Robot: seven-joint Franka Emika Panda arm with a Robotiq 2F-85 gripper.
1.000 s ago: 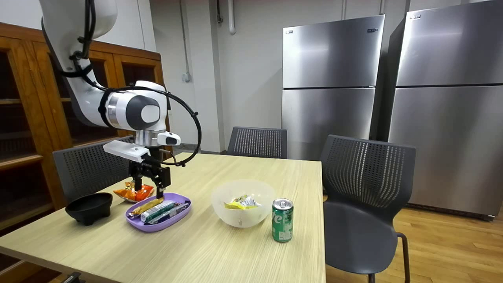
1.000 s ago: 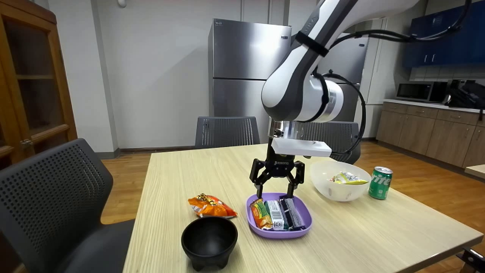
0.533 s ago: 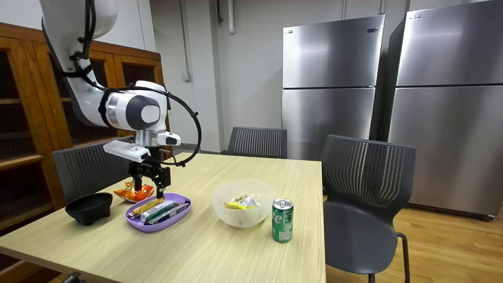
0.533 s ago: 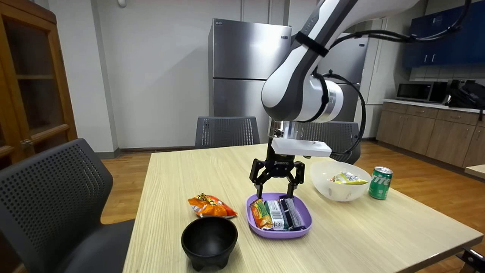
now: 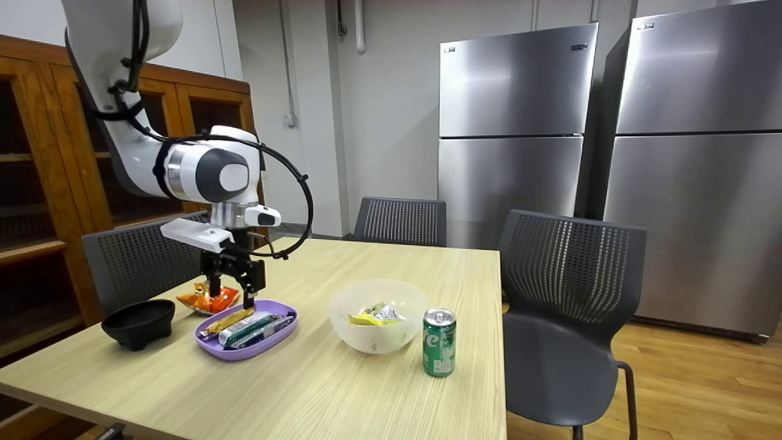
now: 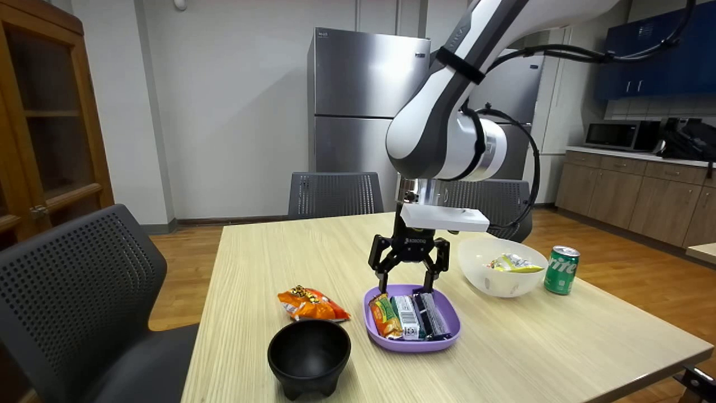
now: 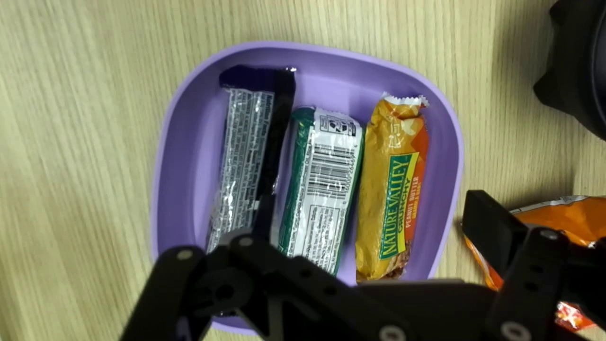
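Note:
My gripper [image 6: 405, 284] points down, open and empty, over the far end of a purple tray [image 6: 413, 346]. In the wrist view my gripper [image 7: 371, 208] has its fingers wide apart. Three wrapped bars lie side by side in the tray: a yellow-orange Nature Valley bar [image 7: 390, 189], a green-and-white bar [image 7: 326, 184] and a dark blue-and-silver bar [image 7: 248, 142]. One finger is over the gap between the dark and green bars; the other is outside the tray's rim, near an orange snack bag [image 6: 313, 305]. I cannot tell whether the fingertips touch anything.
A black footed bowl [image 6: 309, 358] stands near the tray and the orange bag. A translucent white bowl [image 5: 379, 336] holds yellow wrapped snacks [image 5: 376, 315]. A green Sprite can [image 5: 439, 342] stands beside it. Dark chairs [image 5: 568, 305] surround the wooden table [image 5: 342, 397].

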